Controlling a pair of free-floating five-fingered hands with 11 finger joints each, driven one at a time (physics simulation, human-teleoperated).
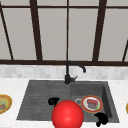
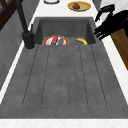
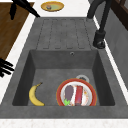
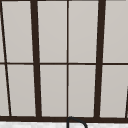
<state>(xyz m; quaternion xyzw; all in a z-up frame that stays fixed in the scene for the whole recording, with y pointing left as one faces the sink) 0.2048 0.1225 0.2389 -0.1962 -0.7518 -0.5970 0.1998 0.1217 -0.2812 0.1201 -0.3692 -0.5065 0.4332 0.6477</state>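
Front view: right hand hovers at the sink's near rim, fingers loosely released, just near of the red-rimmed plate. Banana lies near of plate, long axis left-right. Left hand floats beside a red ball, fingers unclear.

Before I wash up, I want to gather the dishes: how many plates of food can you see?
3. A red-rimmed plate lies in the sink basin beside a banana; a yellow plate sits on the counter left of the sink; another yellow plate on the right counter. More may be hidden.
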